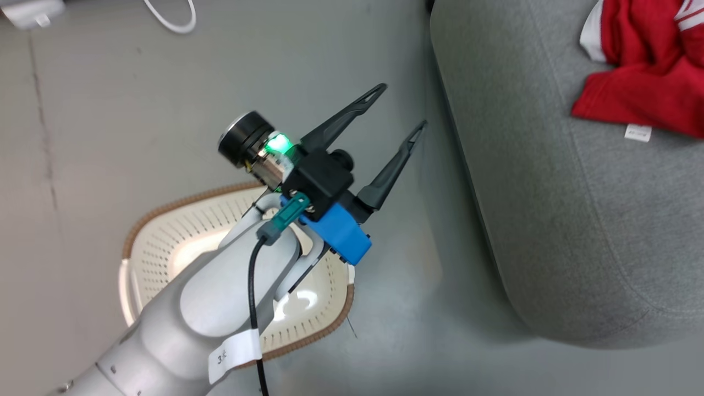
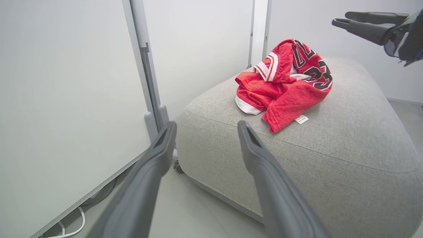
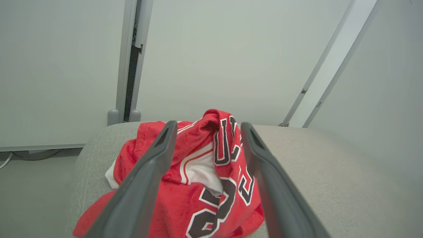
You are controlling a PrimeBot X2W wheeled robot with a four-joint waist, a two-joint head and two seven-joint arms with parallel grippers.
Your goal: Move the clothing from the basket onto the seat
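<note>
The red clothing [image 1: 649,71] lies crumpled on the grey seat [image 1: 577,220], at its far right in the head view, with a white tag at its edge. Black-and-white numbers show on the clothing [image 2: 284,89] in the left wrist view. My left gripper [image 1: 401,107] is open and holds nothing, hovering over the floor between the basket [image 1: 181,203] and the seat. My forearm covers much of the basket; what shows of its inside is bare. My right gripper [image 3: 208,127] is open just above the clothing [image 3: 205,205], nothing between its fingers. It also hangs over the seat [image 2: 330,148] as right gripper [image 2: 340,19].
Grey floor lies between basket and seat. A white cable [image 1: 170,22] and a white box [image 1: 33,14] lie on the floor at the far side. White wall panels with a grey post [image 2: 145,66] stand behind the seat [image 3: 330,172].
</note>
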